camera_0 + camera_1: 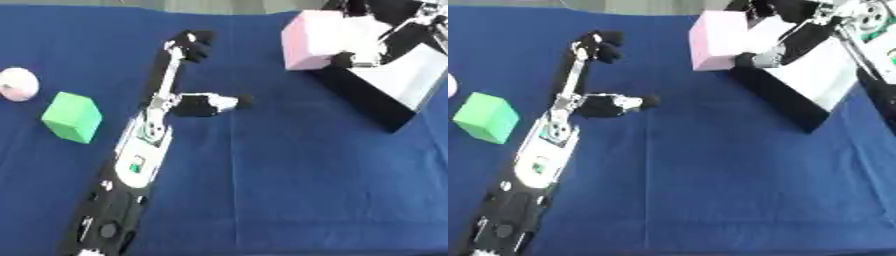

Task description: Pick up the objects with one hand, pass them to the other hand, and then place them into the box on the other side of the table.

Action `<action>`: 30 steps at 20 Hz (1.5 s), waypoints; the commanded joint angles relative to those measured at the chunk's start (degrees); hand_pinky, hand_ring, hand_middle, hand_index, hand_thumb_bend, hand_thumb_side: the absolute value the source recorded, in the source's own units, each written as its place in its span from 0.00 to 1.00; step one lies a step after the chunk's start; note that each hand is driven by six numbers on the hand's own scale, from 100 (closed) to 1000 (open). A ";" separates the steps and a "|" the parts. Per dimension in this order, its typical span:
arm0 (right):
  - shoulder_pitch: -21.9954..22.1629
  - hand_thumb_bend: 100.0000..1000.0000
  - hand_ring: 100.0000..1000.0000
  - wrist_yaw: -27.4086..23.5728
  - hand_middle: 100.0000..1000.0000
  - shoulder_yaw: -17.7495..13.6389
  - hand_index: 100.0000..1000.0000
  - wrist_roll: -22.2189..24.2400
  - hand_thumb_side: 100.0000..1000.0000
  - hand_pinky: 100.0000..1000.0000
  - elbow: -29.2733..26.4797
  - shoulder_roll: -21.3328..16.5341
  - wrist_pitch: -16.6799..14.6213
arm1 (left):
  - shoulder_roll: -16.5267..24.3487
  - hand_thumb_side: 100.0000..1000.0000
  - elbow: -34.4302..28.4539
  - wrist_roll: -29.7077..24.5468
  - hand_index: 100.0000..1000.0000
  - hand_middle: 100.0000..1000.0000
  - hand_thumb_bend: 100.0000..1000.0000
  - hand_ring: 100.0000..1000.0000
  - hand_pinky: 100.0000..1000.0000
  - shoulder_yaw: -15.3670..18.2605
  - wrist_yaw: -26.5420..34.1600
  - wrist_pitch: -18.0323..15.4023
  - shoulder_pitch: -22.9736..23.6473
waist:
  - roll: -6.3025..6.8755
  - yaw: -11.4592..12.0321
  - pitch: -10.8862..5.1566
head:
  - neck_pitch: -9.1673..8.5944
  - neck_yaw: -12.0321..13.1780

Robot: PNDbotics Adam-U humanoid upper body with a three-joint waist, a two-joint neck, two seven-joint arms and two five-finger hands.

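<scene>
Blue table (289,190): right hand (776,47) grasps pink cube (311,40) over box (398,82) rim, prob.; may snag edge. Left hand (188,75) released.

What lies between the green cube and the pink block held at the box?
The left hand, open, crosses that stretch over the blue cloth; nothing else, as the left eye view shows. Green cube, pink block, right hand.

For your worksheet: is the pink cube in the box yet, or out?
Out: the right hand holds the pink cube at the box's edge.
</scene>
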 commanded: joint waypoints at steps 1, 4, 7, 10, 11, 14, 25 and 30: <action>0.60 0.33 0.83 -0.78 0.32 -2.70 0.40 -2.97 0.00 0.79 -0.72 -3.72 0.37 | 0.77 0.29 -0.53 -0.09 0.76 0.62 1.00 0.58 0.61 0.10 -0.37 -0.20 -0.55 | -0.10 -0.26 -2.66 | -0.41 -0.64; 2.10 0.33 0.83 -1.03 0.32 -4.20 0.40 -4.85 0.00 0.79 0.17 -5.13 0.50 | 1.07 0.29 -0.55 -0.21 0.76 0.62 0.99 0.58 0.61 0.02 -0.44 -0.25 -0.43 | -0.03 -0.50 -2.71 | -0.77 -0.79; 3.39 0.32 0.84 -1.51 0.32 -5.55 0.40 -6.35 0.00 0.79 1.12 -6.39 0.63 | 1.29 0.28 -0.49 -0.22 0.76 0.62 0.99 0.58 0.61 0.02 -0.48 -0.24 -0.36 | 0.09 -0.65 -2.68 | -0.96 -1.14; 4.94 0.31 0.84 -1.68 0.32 -7.45 0.40 -8.08 0.00 0.79 2.84 -7.45 1.08 | 1.55 0.29 -0.48 -0.14 0.76 0.62 0.99 0.58 0.61 -0.03 -0.45 -0.22 -0.25 | 0.30 -0.82 -2.60 | -1.17 -1.93; 5.35 0.31 0.84 -1.58 0.32 -7.97 0.40 -8.51 0.00 0.79 3.67 -7.62 1.29 | 1.61 0.29 -0.47 -0.13 0.76 0.62 0.99 0.58 0.61 -0.09 -0.36 -0.21 -0.13 | 0.33 -0.91 -2.56 | -1.18 -2.15; 5.82 0.31 0.84 -0.54 0.33 -9.02 0.41 -9.81 0.00 0.79 6.73 -7.87 1.71 | 1.67 0.29 -0.49 -0.14 0.76 0.62 0.98 0.58 0.61 -0.29 -0.21 -0.24 0.10 | 0.45 -1.07 -2.55 | -1.36 -2.71; 3.13 0.33 0.84 7.83 0.33 -9.78 0.41 -15.07 0.00 0.78 21.81 -7.31 1.54 | 1.44 0.29 -0.10 -0.12 0.76 0.62 0.98 0.58 0.61 -0.75 -0.80 -0.63 0.31 | 0.72 -0.67 -2.58 | -2.31 -4.06; 1.76 0.34 0.84 10.91 0.33 -9.16 0.41 -15.75 0.00 0.78 26.46 -6.51 -0.18 | 1.11 0.28 -0.05 -0.29 0.76 0.62 0.99 0.59 0.61 -1.15 -0.78 -1.02 0.18 | 0.69 -0.21 -2.49 | -2.76 -5.60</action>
